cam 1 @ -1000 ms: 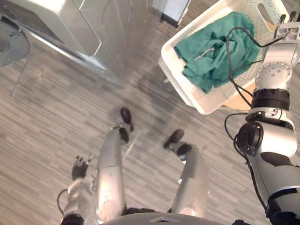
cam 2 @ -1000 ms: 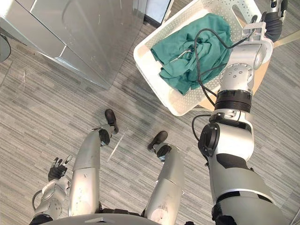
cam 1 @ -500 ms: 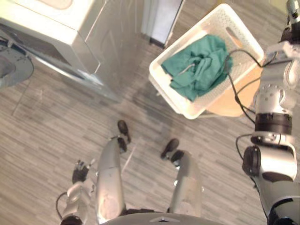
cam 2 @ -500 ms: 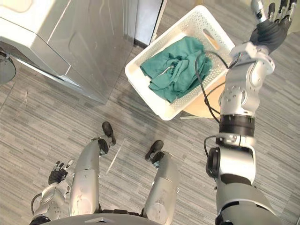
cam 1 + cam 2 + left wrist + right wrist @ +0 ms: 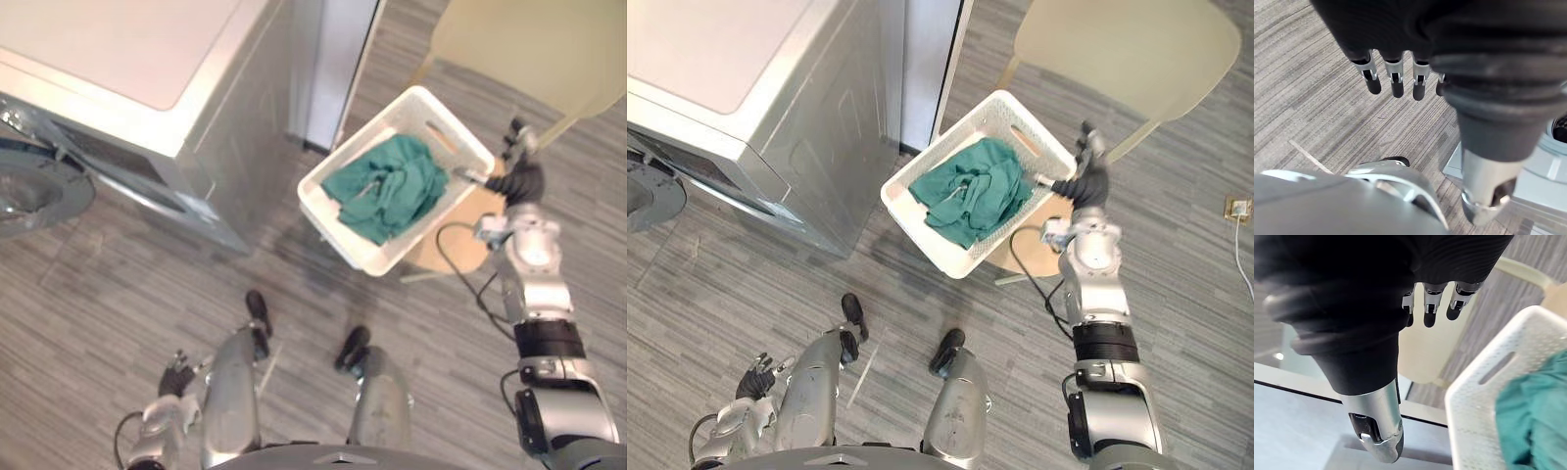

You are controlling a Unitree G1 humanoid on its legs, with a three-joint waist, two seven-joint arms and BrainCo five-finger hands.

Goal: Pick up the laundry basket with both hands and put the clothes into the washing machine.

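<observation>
Green clothes (image 5: 970, 196) are lying in laundry basket (image 5: 921, 235). Right hand (image 5: 1085, 181) is hovering just beside it, left hand (image 5: 754, 377) well apart; all fingers released.

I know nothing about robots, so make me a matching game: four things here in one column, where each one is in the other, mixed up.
1. clothes
2. basket
3. left hand
4. right hand

A. resting on the chair
B. hanging low near the floor, open
C. lying in the basket
D. raised beside the basket's rim, open

Pairs: 1-C, 2-A, 3-B, 4-D
</observation>
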